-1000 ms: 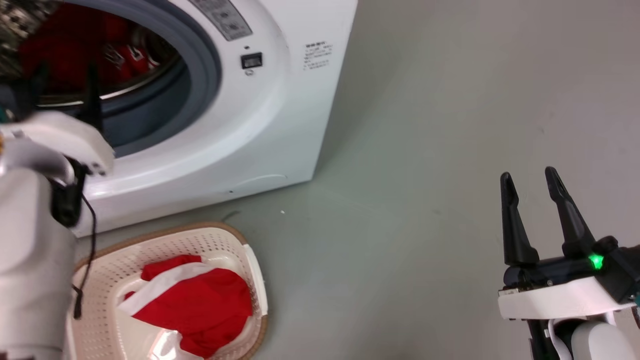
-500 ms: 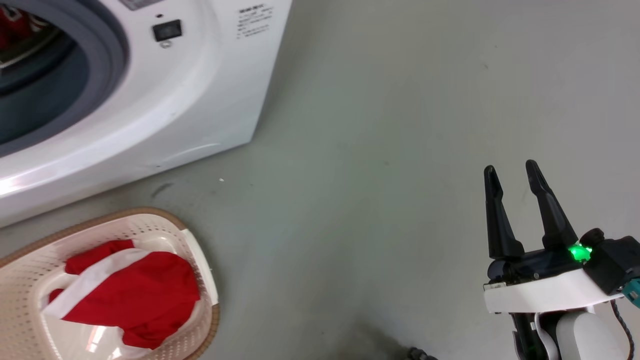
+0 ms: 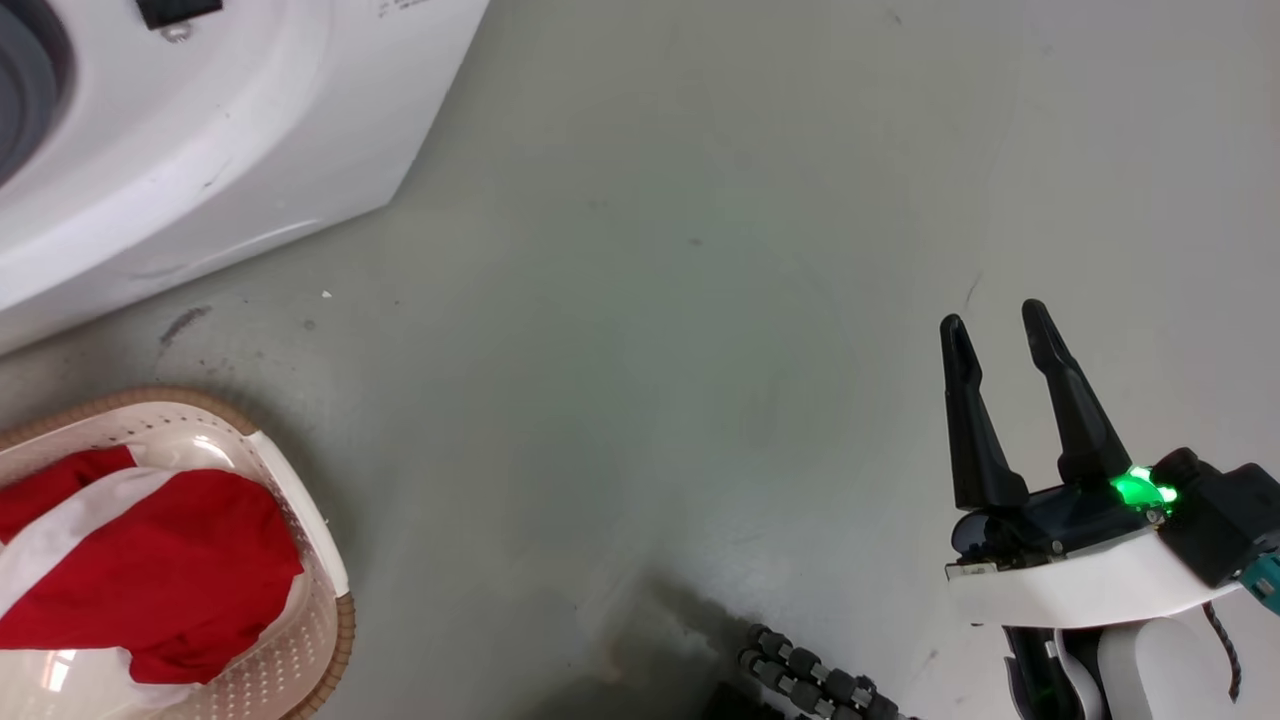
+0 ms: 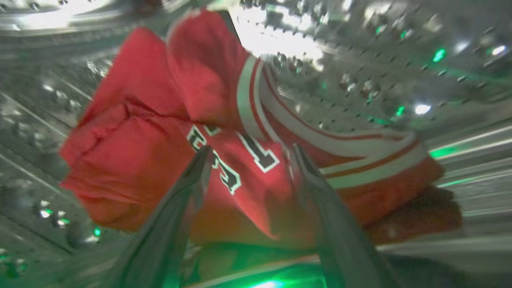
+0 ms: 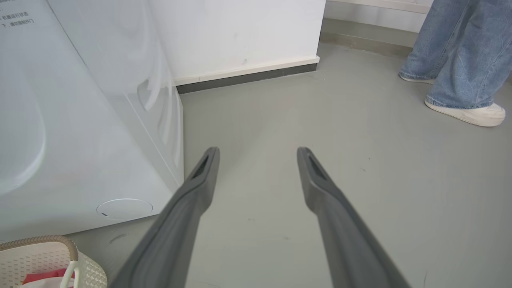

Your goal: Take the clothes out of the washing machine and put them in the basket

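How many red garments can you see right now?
2: one red garment lies in the basket, and a numbered jersey lies in the drum ahead of the open left gripper. More may be hidden underneath.

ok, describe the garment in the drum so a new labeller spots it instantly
Start at the white washing machine and look inside its perforated steel drum. The crumpled red garment lies there, in front of the open left hand. Unlike the plain red-and-white piece in the basket, it bears black, white-edged numerals and striped trim.
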Robot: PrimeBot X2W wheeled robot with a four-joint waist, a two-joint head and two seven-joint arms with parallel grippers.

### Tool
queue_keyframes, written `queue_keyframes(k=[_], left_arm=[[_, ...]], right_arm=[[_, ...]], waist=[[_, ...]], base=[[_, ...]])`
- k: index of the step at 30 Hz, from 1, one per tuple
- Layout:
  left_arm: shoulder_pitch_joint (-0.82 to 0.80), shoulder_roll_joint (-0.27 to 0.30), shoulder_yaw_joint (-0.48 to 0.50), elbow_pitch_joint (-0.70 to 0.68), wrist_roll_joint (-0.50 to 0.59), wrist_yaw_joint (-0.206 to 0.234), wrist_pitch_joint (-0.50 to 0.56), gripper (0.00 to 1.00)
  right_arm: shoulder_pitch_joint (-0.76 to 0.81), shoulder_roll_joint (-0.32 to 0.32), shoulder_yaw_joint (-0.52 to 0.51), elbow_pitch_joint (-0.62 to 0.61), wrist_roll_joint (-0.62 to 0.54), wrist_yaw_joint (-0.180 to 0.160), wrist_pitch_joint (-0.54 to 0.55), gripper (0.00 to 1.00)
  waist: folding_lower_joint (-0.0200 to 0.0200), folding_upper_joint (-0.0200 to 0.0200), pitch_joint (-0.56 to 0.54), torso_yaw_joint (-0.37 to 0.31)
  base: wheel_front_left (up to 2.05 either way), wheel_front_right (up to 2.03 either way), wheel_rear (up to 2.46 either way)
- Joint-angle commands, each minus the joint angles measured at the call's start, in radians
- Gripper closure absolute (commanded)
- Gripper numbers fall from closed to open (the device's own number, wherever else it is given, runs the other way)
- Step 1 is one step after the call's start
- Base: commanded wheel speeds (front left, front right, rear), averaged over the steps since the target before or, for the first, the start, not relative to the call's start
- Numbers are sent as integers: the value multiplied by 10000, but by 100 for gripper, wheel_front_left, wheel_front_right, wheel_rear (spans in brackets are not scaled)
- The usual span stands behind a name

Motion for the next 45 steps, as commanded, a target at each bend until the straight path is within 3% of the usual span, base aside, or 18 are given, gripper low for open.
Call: queue_keyframes(k=[1, 11, 12, 13, 14, 24, 30, 45], left_arm=[[-159, 134, -87, -6, 1, 6, 341, 0], [203, 122, -54, -225, -170, 686, 1474, 0], [210, 144, -24, -330, -163, 781, 1406, 56], [225, 154, -5, -397, -177, 841, 1406, 100], [295, 202, 72, -600, -197, 1081, 1324, 100], [579, 385, 532, -1332, -257, 1825, -180, 100], [1140, 613, 849, -1806, -468, 1765, -1652, 100], [3080, -389, 1263, -1481, -1024, 1652, -6337, 100]], right_arm=[[3, 20, 9, -90, 56, -3, -15, 0], [259, 18, -103, -310, 176, -3, -16, 0], [286, 18, -111, -310, 179, -3, -16, 0], [298, 18, -114, -312, 183, -3, -16, 0], [294, 18, -116, -298, 224, -3, -18, 0], [73, 16, -119, -287, 181, -3, -18, 0], [-100, 17, -133, -207, 28, -3, -16, 0], [98, 12, -739, -51, -785, -3, -17, 0]], waist=[[-2, 0, 204, -52], [-2, 0, 503, -34], [-2, 0, 517, -35], [-2, 0, 529, -35], [-2, 0, 527, -41], [-2, 0, 313, -103], [-2, 0, -151, -77], [-2, 0, -2308, 1098]], base=[[0, 0, 0], [0, 0, 0], [0, 0, 0], [0, 0, 0], [0, 0, 0], [0, 0, 0], [0, 0, 0], [0, 0, 0]])
